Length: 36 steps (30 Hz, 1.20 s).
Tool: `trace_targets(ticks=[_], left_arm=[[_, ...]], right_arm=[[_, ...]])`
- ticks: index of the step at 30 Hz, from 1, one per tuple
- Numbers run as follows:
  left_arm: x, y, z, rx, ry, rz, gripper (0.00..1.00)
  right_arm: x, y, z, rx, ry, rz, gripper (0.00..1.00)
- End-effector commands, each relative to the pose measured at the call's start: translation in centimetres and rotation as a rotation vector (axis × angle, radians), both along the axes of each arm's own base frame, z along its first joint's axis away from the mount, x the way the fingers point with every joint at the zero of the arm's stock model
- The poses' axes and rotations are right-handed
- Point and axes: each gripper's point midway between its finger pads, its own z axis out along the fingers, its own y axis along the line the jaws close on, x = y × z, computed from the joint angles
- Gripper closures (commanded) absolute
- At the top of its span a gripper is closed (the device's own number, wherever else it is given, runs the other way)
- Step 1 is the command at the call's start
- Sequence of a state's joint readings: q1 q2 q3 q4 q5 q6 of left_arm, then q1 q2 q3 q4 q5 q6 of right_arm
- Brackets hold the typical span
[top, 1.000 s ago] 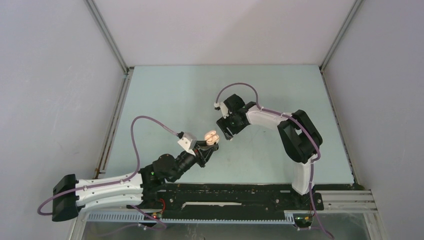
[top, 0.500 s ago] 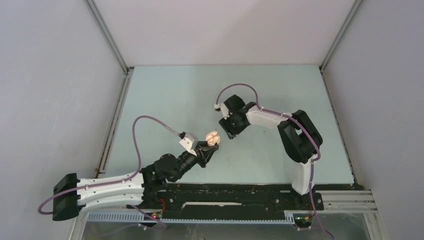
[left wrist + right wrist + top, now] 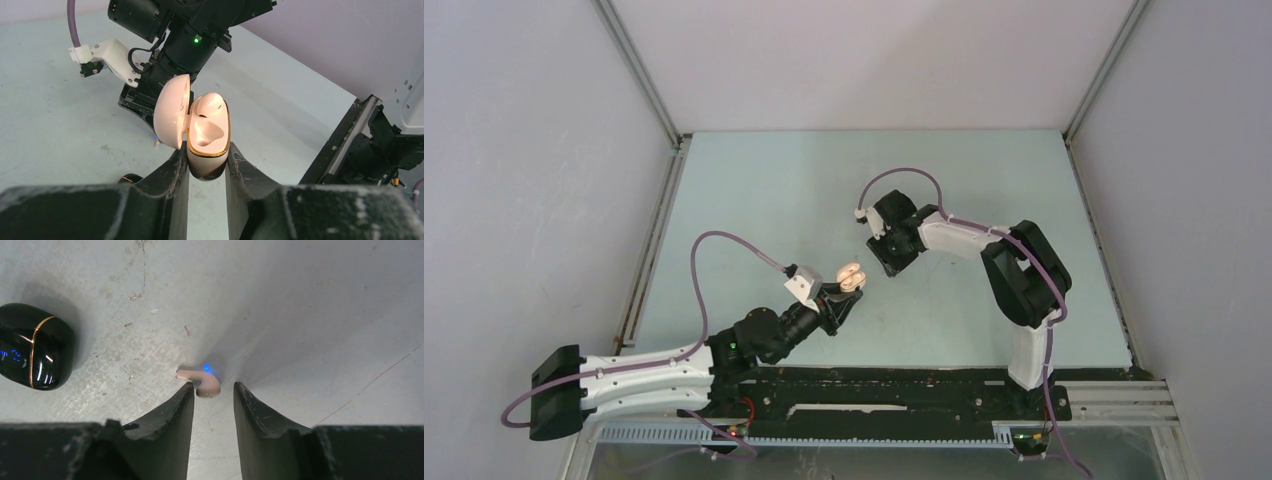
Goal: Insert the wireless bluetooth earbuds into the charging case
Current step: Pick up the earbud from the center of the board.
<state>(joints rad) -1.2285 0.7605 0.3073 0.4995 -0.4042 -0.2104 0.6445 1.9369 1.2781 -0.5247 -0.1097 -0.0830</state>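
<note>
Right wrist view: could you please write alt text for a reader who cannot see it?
A beige-pink earbud lies on the grey table, right at the parted fingertips of the right end effector. A glossy black case with a gold seam and blue lights sits at the left edge.

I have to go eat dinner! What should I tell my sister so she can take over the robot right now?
The left gripper is shut on the open pink case.
One seated earbud is already in it; the other slot is empty.
The right gripper is open, down at the table, one finger on each side of the loose pink earbud, not clamped yet.
A black case lies nearby.
Left to do: grab the loose earbud and seat it in the empty slot.
</note>
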Motion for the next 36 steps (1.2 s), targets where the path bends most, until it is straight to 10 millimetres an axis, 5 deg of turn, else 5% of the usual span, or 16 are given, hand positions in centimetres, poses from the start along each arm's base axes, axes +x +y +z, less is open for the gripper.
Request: trace_targets(ticks=[1,20,36], left_arm=[[-0.2,-0.5,2.4,-0.072,-0.021,-0.016,1.00],[-0.2,-0.5,2.1,-0.067,-0.022,-0.017,1.00],[-0.3,-0.4,2.0,-0.073,-0.018,-0.020,1.00]], right_arm=[[-0.2,-0.1,0.9,0.019,-0.005,0.008,0.64],[-0.8,0.7,-0.6,0.058,0.049,0.054,0.66],[-1.1,1.2,-0.6,0.073,0.054,0.079,0.84]])
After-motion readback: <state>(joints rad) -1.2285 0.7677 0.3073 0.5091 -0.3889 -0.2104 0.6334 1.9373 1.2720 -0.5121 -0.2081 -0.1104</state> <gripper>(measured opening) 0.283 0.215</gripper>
